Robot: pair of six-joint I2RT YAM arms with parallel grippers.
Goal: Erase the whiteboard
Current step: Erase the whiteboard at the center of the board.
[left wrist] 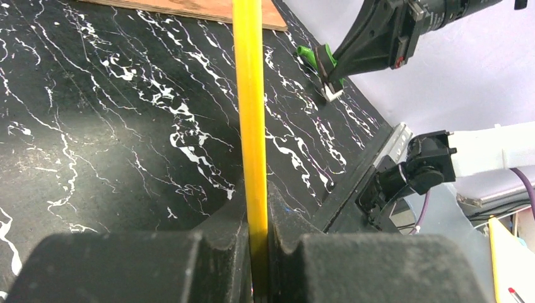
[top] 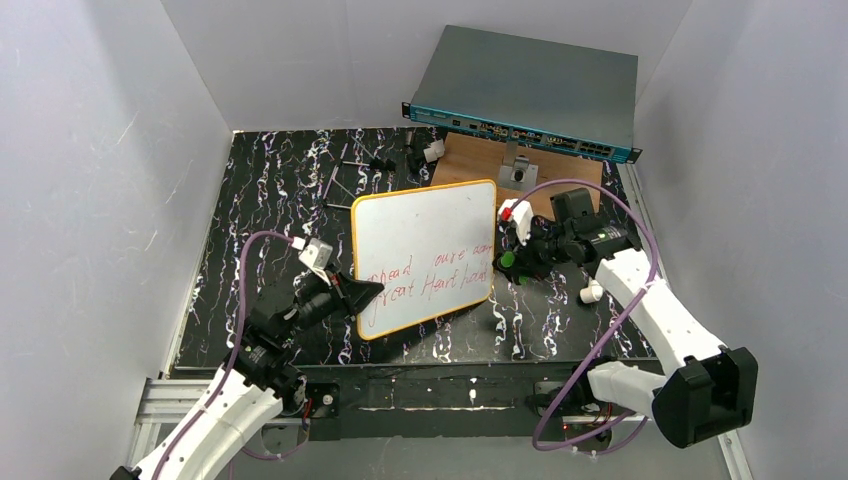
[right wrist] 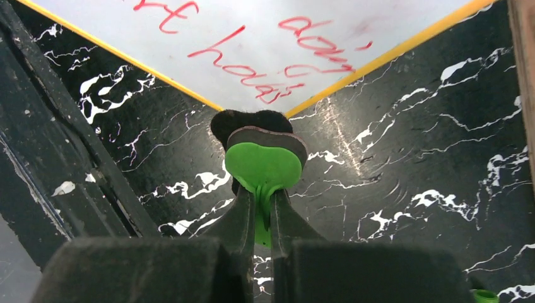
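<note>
- Clamped the left hand (left wrist: 257, 211) shut on the yellow frame of the whiteboard (top: 425, 235), at its near-left edge.
- Found the whiteboard in the middle of the surface (top: 270, 220), just before a wooden board (top: 478, 165), with red writing across its near half.
- Pinched a green eraser (right wrist: 263, 165) in the closed right hand (right wrist: 262, 205), black felt on its far side.
- Held the eraser just beside the whiteboard's right edge, by a corner; could not tell whether it touched the surface.
- Saw a grey switch (top: 525, 90) at the back.

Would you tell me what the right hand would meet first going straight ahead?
Probably the whiteboard, at its near corner: the green eraser in the right hand leads, though depth is unclear.
</note>
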